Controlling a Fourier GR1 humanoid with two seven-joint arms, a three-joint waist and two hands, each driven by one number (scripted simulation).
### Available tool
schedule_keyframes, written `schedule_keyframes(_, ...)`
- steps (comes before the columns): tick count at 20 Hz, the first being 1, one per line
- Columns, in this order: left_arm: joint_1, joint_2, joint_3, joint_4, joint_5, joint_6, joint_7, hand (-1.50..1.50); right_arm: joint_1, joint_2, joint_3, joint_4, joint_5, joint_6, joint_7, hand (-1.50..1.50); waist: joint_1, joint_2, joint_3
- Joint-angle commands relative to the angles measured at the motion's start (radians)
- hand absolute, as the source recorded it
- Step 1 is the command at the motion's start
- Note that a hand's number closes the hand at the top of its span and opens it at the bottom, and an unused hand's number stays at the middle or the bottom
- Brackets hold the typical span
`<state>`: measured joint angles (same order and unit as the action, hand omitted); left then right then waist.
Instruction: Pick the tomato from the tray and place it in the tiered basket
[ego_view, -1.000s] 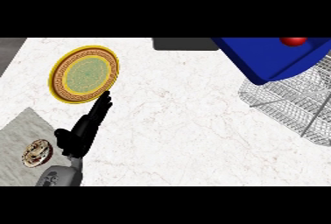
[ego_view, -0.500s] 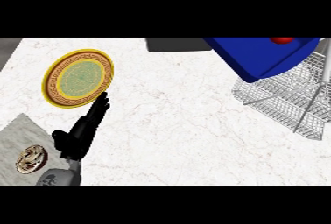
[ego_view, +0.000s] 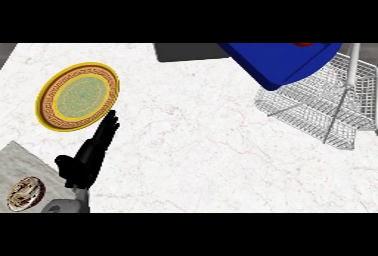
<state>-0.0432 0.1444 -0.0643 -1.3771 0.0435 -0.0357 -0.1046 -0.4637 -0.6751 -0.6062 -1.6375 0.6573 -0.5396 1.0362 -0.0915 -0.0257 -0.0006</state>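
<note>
A blue tray (ego_view: 284, 62) sits at the top right of the head view, partly over the wire tiered basket (ego_view: 325, 102). A sliver of the red tomato (ego_view: 304, 44) shows at the tray's top edge, mostly cut off. My left hand (ego_view: 87, 157) rises from the lower left with straight fingers pointing up toward a plate, holding nothing. It is far from the tray and basket. My right hand does not show.
A yellow-rimmed green plate (ego_view: 78, 96) lies at the upper left, just above my left fingertips. A small round patterned dish (ego_view: 24, 193) rests on a grey mat (ego_view: 22, 160) at the lower left. A dark slab (ego_view: 192, 51) sits at the counter's back edge.
The view has shifted: tray, basket and plate have slid to the left in the picture, and the tomato is now nearly cut off. The left hand keeps its pose.
</note>
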Motion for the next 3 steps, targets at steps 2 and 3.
schedule_keyframes(2, 0.037, 0.035, 0.046, -0.004, 0.027, -0.018, -0.029, 0.00, 0.229, 0.017, -0.148, -0.312, -0.133, 0.146, 0.097, -1.50, -0.026, -0.008, 0.000)
schedule_keyframes(3, 0.030, 0.026, 0.041, -0.008, 0.039, -0.025, -0.005, 0.00, 0.292, 0.032, -0.181, -0.357, -0.154, 0.160, 0.084, -1.50, -0.037, -0.009, 0.001)
